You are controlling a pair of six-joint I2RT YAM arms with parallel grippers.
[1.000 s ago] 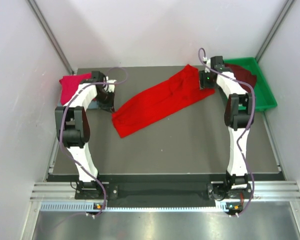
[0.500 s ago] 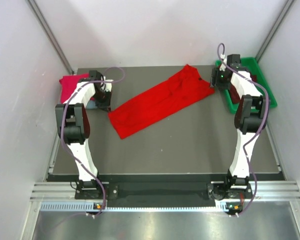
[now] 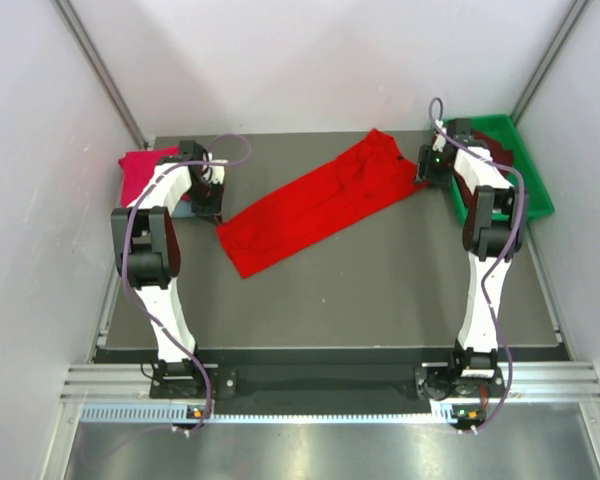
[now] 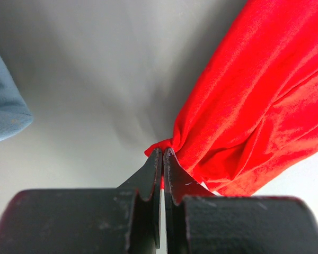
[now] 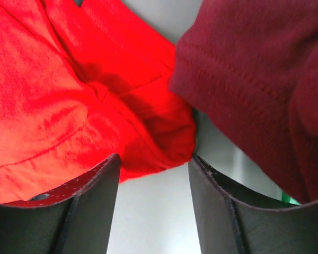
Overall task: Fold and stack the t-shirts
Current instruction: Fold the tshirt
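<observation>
The bright red t-shirt (image 3: 320,200) lies in a long diagonal band across the table. My left gripper (image 3: 217,212) is shut on its lower-left corner, and the red cloth (image 4: 254,106) bunches at the tips of the gripper (image 4: 162,153). My right gripper (image 3: 427,170) stands open at the shirt's far right corner. In the right wrist view the red hem (image 5: 69,106) lies just beyond the open gripper (image 5: 155,159), beside the dark maroon t-shirt (image 5: 254,69). The crimson-pink t-shirt (image 3: 140,175) rests at the far left, with the grey-blue one (image 4: 5,106) next to it.
A green tray (image 3: 535,190) sits at the back right corner, with the maroon shirt (image 3: 492,150) in it. White walls close in on both sides. The right arm reaches along the tray's left rim.
My right gripper swung right toward the tray, then came back a little to the red shirt's right corner, its jaws narrowing slightly. The left gripper edged left, holding its corner.
</observation>
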